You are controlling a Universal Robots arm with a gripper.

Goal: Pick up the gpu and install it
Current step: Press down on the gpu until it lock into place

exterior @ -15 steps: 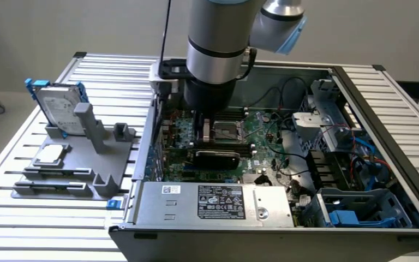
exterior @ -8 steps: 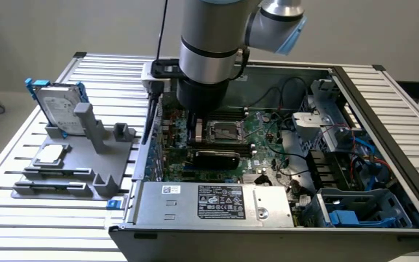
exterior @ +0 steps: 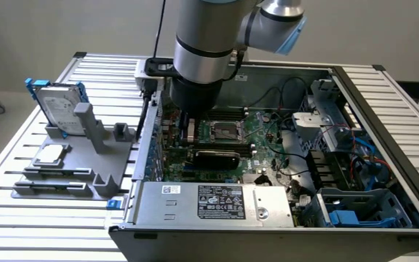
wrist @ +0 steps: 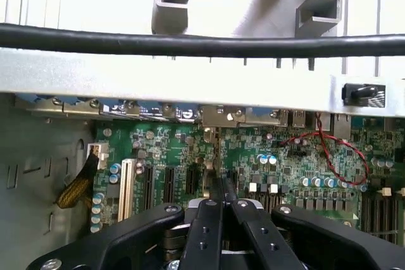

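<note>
here the arm reaches down into the open computer case (exterior: 384, 131), and the gripper (exterior: 189, 134) hangs low over the motherboard (exterior: 264, 136), close to the case wall on the exterior view's left. in the wrist view the gripper (wrist: 219, 184) has its two black fingers (wrist: 205, 232) drawn in narrow, the tips meeting at a point with no real gap. whether anything thin is pinched there cannot be told.

the gpu (exterior: 217, 158), seen by its black rounded cover, sits inside the case on the motherboard, on the near side of the cpu socket (exterior: 224, 130) and just beside the gripper, toward the exterior view's right of it. whether the two touch, or whether the card is seated in a slot, cannot be told.

beyond the fingertips the wrist view shows green board with a row of black expansion slots (wrist: 169, 188), one white slot (wrist: 126, 188), a looping red wire (wrist: 335, 150) and a thick black cable (wrist: 202, 43) crossing above the case wall.

the silver power supply (exterior: 209, 202) with its label fills the near corner of the case, and a blue drive cage (exterior: 362, 210) sits at the exterior view's right. outside the case, on the slatted table (exterior: 20, 229), a hard drive (exterior: 57, 103) with blue rails stands upright in a grey holder (exterior: 85, 158).
</note>
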